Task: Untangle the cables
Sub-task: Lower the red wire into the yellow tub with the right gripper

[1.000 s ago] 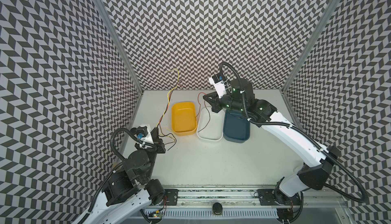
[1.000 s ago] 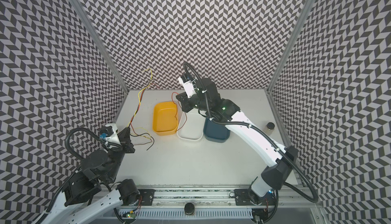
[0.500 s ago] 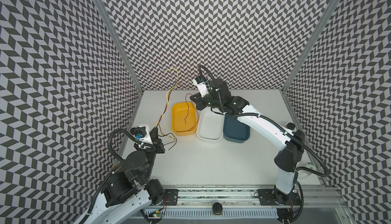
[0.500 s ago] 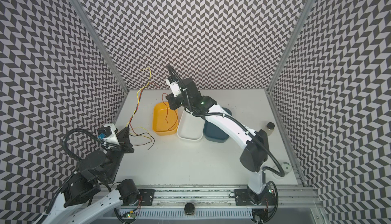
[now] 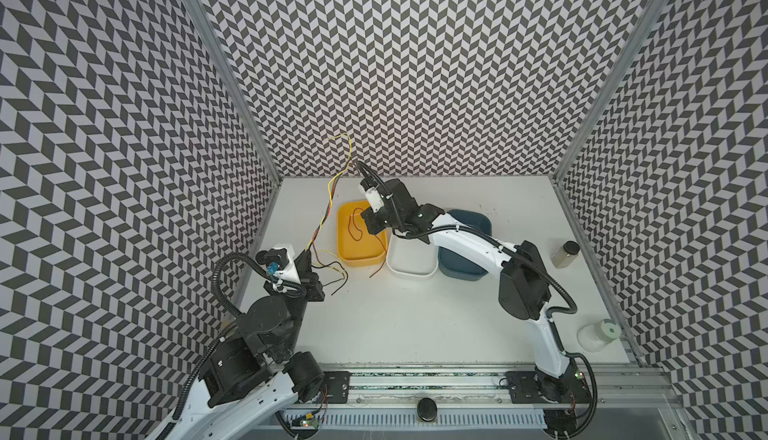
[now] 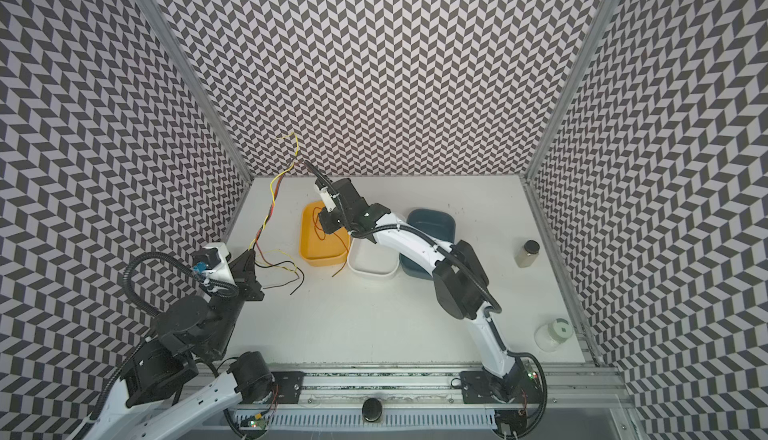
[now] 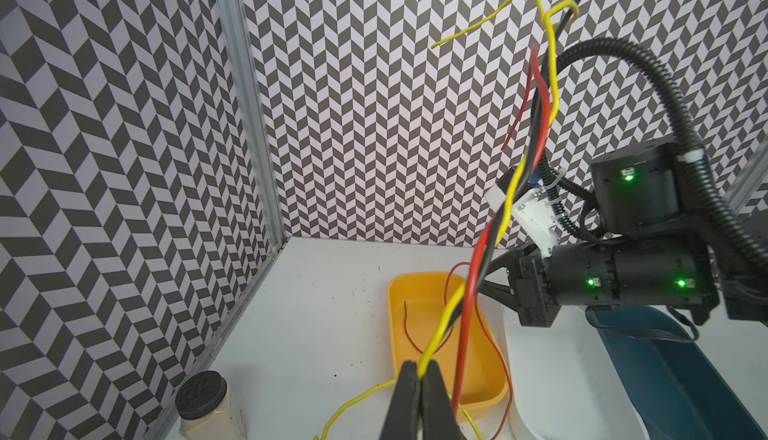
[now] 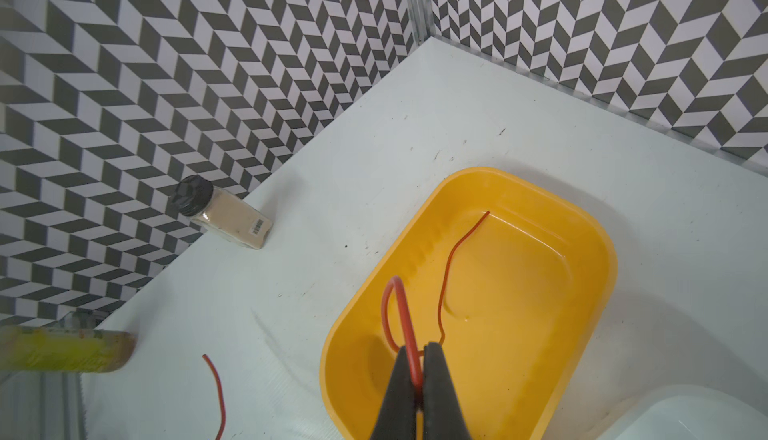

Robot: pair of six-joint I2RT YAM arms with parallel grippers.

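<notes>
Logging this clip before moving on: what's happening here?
The left gripper is shut on a twisted bundle of thin yellow, red and black cables that rises above it. The right gripper is shut on one thin red wire, over the yellow plastic tub, where its end lies.

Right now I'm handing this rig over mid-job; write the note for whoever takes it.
Left gripper: shut on the twisted bundle of yellow, red and black cables, which sticks up toward the back wall.
Right gripper: shut on a single red cable over the yellow tub; one end lies in it.
Done: that red cable looks free of the bundle.
To do: drop it, then separate the bundle.
</notes>
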